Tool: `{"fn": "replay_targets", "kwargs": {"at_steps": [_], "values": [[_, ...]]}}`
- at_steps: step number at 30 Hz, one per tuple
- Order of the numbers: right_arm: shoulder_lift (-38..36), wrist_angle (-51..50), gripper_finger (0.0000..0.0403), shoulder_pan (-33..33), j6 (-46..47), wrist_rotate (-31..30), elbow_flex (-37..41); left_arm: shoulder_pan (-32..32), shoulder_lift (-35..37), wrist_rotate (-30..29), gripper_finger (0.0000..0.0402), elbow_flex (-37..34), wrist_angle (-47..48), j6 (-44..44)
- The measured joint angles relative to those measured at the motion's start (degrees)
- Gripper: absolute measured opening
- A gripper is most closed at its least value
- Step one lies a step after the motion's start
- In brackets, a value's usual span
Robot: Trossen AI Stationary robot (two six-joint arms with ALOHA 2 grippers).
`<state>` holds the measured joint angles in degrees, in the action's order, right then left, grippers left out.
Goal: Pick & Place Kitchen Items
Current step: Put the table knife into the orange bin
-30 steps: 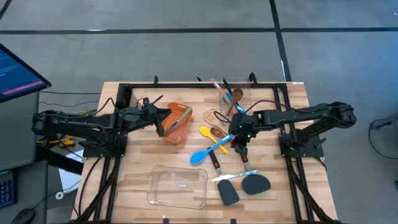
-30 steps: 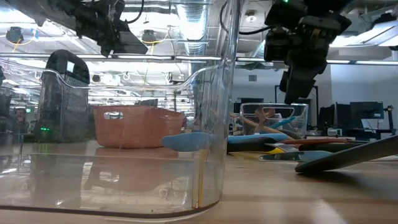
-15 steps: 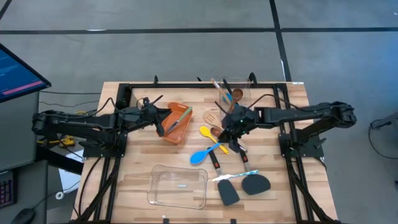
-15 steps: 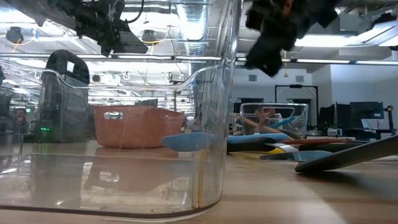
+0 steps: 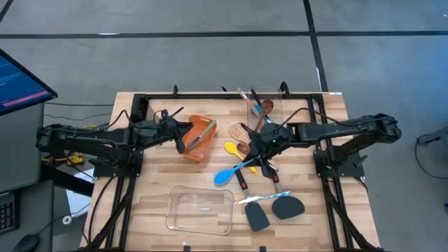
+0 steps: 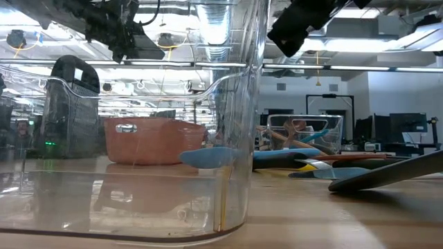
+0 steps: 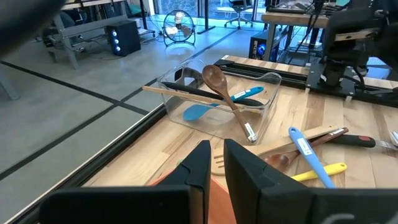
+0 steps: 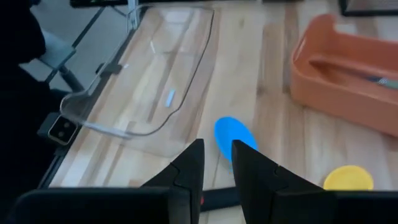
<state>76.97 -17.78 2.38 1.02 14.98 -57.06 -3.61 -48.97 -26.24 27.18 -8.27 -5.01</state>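
Observation:
Several kitchen items lie loose at mid-table: a blue spoon, a yellow spoon, a slotted wooden turner, a black-handled tool and two black spatulas near the front edge. My right gripper hovers high above them, slanting down. In its wrist view its fingers are part open, with nothing between them and the blue spoon's bowl below. My left gripper waits above the orange bin's left end. Its fingers are shut with nothing in them.
The orange bin stands left of centre with a utensil inside. An empty clear container sits near the front edge. Another clear container at the far side holds a wooden spoon and other tools. A black frame runs along the table's edges.
My right gripper has risen well clear of the utensils and drifted toward the table's left. It has tipped from pointing steeply down to a shallower slant and rolled. The gap between its fingers looks unchanged. The utensils lie where they were.

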Motion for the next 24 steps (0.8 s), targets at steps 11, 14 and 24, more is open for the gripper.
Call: {"fn": "replay_targets", "kwargs": {"at_steps": [11, 14, 24], "values": [[0.0, -4.5, 0.0075, 2.1, 0.5, -2.1, 0.0, 0.0, 0.0, 5.2, 0.0030, 0.0, 0.0, 0.0], [0.0, -4.5, 0.0075, 2.1, 0.5, -2.3, 0.0, 0.0, 0.0, 5.2, 0.0030, 0.0, 0.0, 0.0], [0.0, -4.9, 0.0074, 4.4, 1.4, -11.9, 0.0, 0.0, 0.0, 5.2, 0.0030, 0.0, 0.0, 0.0]]}}
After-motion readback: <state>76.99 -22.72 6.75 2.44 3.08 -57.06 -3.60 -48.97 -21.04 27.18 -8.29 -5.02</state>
